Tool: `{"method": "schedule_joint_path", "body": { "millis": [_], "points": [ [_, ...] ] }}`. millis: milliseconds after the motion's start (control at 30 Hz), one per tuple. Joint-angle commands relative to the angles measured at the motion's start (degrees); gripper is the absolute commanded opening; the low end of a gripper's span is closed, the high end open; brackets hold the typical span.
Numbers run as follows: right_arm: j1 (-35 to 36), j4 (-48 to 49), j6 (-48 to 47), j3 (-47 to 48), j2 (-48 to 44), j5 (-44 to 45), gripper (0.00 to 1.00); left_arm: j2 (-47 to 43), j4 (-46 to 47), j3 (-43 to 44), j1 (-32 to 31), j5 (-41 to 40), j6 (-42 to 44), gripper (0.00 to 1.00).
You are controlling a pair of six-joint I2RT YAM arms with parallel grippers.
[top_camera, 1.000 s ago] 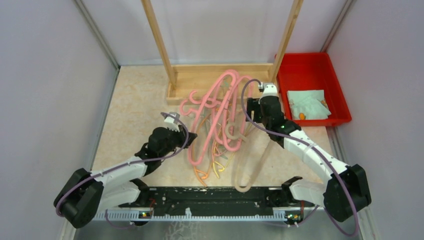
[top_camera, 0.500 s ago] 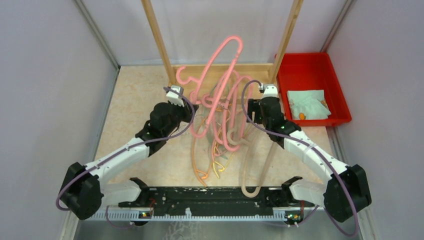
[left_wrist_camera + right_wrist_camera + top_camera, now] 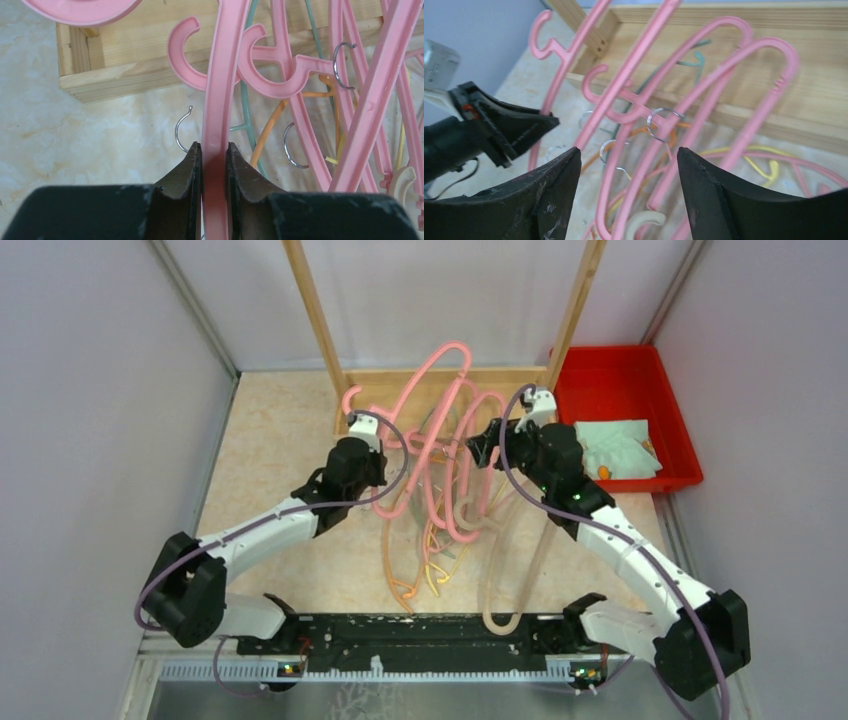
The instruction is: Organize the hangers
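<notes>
The left jaws clench the thick pink plastic hanger (image 3: 220, 90), its arm rising ahead of them, while the right jaws gape empty over the tangled coloured hangers (image 3: 300, 67), so lift slowly, freeing snagged hooks.

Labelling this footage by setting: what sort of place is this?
Probably a robot test cell: plain walls box in a tabletop with a wooden rack frame, red bin and tangled hangers.

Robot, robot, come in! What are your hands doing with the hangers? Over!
Left gripper shut on a pink hanger. Right gripper open, holding nothing, close to the pile. Other hangers tangled across the held one. Over.
</notes>
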Motion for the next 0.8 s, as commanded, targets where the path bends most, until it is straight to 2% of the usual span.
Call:
{"method": "schedule_joint_path", "body": {
  "millis": [0, 200, 500, 767],
  "points": [
    [0.83, 13.76, 6.61, 0.86, 4.22, -10.26, 0.7, -0.21, 0.08, 5.77, -1.18, -2.99, 1.41, 0.0],
    [1.76, 22.21, 10.09, 1.77, 10.01, -13.24, 0.7, -0.71, 0.17, 10.64, -1.59, -0.68, 2.27, 0.0],
    [2.14, 34.44, 16.34, 0.07, 15.29, -18.2, 0.7, 0.15, 3.01, 12.18, -1.81, 0.45, 2.68, 0.0],
    [2.95, 41.36, 19.62, -0.52, 21.32, -19.16, 0.7, 0.75, 5.02, 14.83, -1.86, 4.69, 1.13, 0.0]
  ]
}}
